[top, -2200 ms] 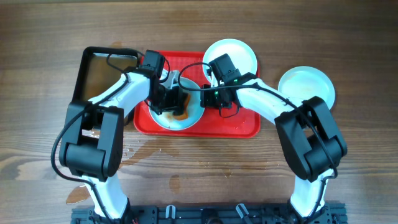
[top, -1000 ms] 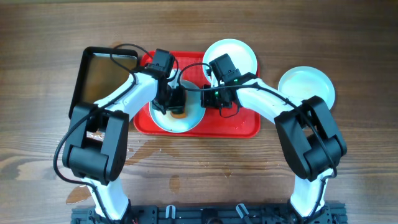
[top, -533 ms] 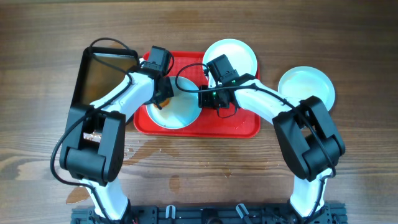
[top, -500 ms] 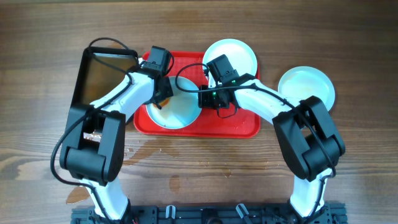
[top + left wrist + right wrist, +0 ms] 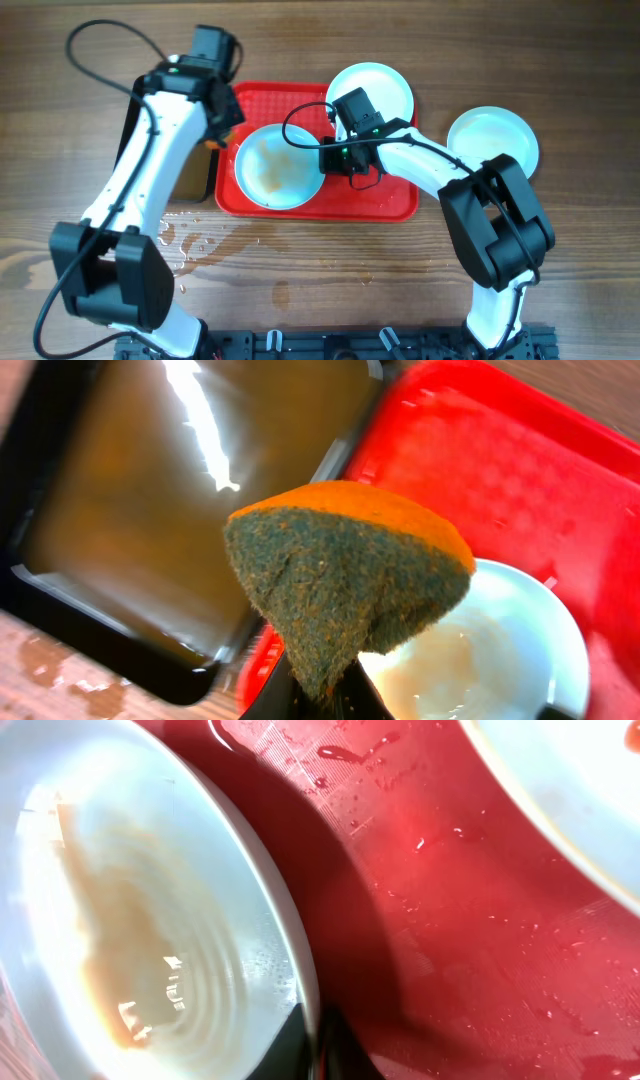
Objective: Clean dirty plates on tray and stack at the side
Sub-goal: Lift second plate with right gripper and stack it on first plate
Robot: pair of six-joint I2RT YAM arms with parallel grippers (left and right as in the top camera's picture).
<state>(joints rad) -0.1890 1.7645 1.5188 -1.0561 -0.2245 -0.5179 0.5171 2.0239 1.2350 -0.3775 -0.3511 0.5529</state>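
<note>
The red tray [image 5: 385,195] lies mid-table. A plate [image 5: 278,166] with a thin brown-orange smear sits on its left part. My right gripper [image 5: 327,157] is shut on this plate's right rim, which the right wrist view [image 5: 150,920] shows clamped between the jaws. A second plate [image 5: 372,92] lies over the tray's far right corner. A third plate [image 5: 492,138] rests on the table to the right. My left gripper [image 5: 218,122] is shut on a green-orange sponge [image 5: 345,575] and holds it above the tray's left edge, beside the black pan [image 5: 150,510].
The black pan [image 5: 195,172] of brownish water stands left of the tray, mostly under my left arm. Water drops [image 5: 190,235] lie on the wood in front of it. The tray floor [image 5: 470,920] is wet.
My left gripper has lifted the sponge off the smeared plate and moved left and back to the pan's edge. The plate now shows fully. The right gripper has held still.
</note>
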